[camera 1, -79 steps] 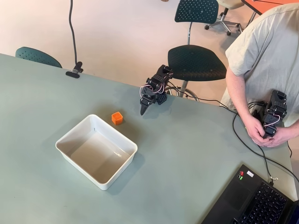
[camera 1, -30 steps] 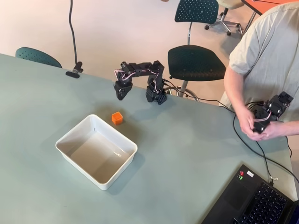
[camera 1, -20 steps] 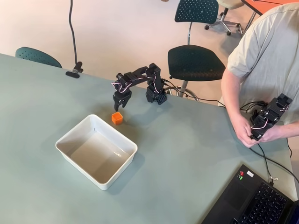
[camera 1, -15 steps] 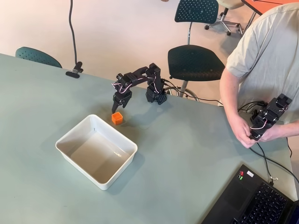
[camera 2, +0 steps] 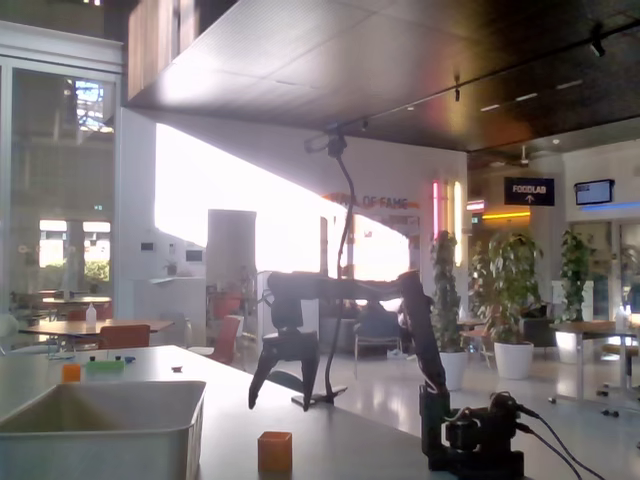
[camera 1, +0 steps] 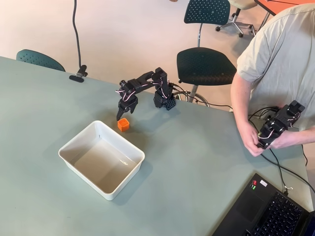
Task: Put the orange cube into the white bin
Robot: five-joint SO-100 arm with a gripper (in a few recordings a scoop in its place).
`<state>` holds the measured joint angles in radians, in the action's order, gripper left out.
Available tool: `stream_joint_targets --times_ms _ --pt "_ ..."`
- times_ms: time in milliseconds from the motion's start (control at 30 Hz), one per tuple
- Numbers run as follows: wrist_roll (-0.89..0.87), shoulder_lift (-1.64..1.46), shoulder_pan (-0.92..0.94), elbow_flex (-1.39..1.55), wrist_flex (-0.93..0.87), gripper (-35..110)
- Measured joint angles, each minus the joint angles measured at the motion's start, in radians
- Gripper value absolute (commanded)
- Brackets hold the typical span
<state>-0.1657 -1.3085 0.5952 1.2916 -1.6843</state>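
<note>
The orange cube (camera 1: 123,124) rests on the grey-green table just off the far corner of the white bin (camera 1: 121,139). In the fixed view the cube (camera 2: 275,452) stands to the right of the bin (camera 2: 100,440), which holds nothing. My black gripper (camera 1: 119,116) points down at the cube's far side in the overhead view. From the side the gripper (camera 2: 279,405) hangs a little above the cube, open, its two fingers spread with nothing between them.
A person stands at the table's right edge. A laptop (camera 1: 268,211) lies at the near right corner, and a black cable (camera 1: 256,147) runs across the table there. A clamped gooseneck stand (camera 1: 77,76) sits on the far edge, with chairs (camera 1: 206,65) behind.
The arm unfolded from its rest pose, swung left and rose to hang over the cube. In the last half second it only sank slightly. Cube and bin stayed put.
</note>
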Motion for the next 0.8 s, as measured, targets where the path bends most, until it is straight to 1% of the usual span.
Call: stream_joint_targets --times_ms 133,367,800 --pt "-0.008 0.038 -0.006 0.0 0.005 53" --pt "-0.075 0.103 -0.003 0.0 -0.002 53" --pt "-0.078 0.179 -0.002 -0.005 0.006 53"
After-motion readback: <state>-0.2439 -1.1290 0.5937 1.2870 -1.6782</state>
